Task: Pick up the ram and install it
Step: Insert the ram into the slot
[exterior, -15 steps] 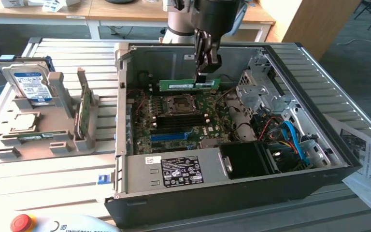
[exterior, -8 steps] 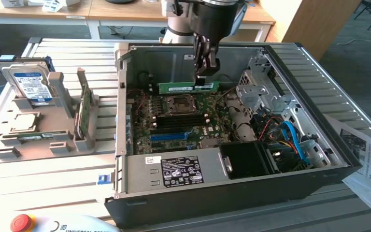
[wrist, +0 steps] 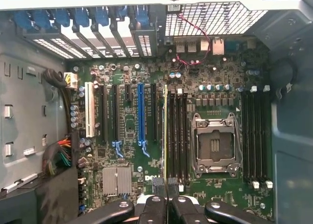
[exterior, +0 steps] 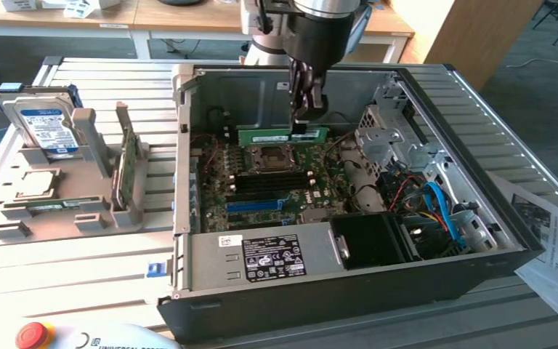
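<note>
Jaws clamped on the ram [exterior: 281,134], gripping its upper edge. The stick hangs level beneath them, long edge down, inside the open PC case [exterior: 357,291].

Wrist view: the ram [wrist: 165,131] shows edge-on, a thin line running straight out from between the jaws. It runs parallel to the black memory slots [wrist: 177,136] and just beside them, between that bank and the blue slot [wrist: 141,111]. Its lower edge is clear above the board, not in any slot. The CPU socket [wrist: 213,145] is on the far side of the black slots from the ram. A second slot bank [wrist: 257,136] lies beyond the socket.

Exterior view: the motherboard [exterior: 259,185] is directly below the jaws. The CPU socket [exterior: 267,156] is just under the held stick, and the power supply [exterior: 259,258] is in the case well below them in frame.

Well away from the jaws, toward the exterior view's left, a grey fixture [exterior: 66,211] sits on the surface [exterior: 66,276]. It carries an upright hard drive [exterior: 46,123] and a green card [exterior: 124,167] standing on edge. A red stop button [exterior: 32,334] is at the near corner, far from the jaws.
</note>
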Controlling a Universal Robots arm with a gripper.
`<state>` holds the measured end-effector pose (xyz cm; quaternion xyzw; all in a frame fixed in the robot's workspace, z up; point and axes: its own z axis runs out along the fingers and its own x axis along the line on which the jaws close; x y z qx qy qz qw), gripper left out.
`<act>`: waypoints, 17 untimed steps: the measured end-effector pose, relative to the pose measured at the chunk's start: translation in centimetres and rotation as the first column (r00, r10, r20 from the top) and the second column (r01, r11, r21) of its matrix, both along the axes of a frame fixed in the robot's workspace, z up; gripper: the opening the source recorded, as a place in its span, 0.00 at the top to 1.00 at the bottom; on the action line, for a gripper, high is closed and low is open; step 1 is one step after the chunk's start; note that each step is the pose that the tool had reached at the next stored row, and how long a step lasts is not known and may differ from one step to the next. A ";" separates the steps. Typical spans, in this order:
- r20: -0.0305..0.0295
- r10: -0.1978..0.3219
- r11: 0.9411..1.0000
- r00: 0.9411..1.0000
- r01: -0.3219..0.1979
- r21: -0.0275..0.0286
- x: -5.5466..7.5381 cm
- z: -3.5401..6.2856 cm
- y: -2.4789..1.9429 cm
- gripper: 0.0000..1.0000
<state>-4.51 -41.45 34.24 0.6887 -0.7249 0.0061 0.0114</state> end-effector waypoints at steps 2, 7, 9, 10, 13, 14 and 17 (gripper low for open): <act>0.001 0.000 1.000 1.000 0.000 0.000 0.0 -0.28 0.00 0.88; 0.002 0.000 1.000 1.000 0.000 0.000 -0.2 -0.98 0.00 0.88; 0.003 0.000 1.000 1.000 0.000 0.000 -0.2 -1.24 0.00 0.88; 0.003 0.000 1.000 1.000 0.000 0.000 -0.3 -1.37 0.00 0.88; 0.003 0.000 1.000 1.000 0.000 0.000 -0.3 -1.76 0.00 0.88; 0.004 0.000 1.000 1.000 0.000 0.000 -0.4 -1.90 0.00 0.88; 0.004 0.000 1.000 1.000 0.000 0.000 -0.4 -2.34 0.00 0.88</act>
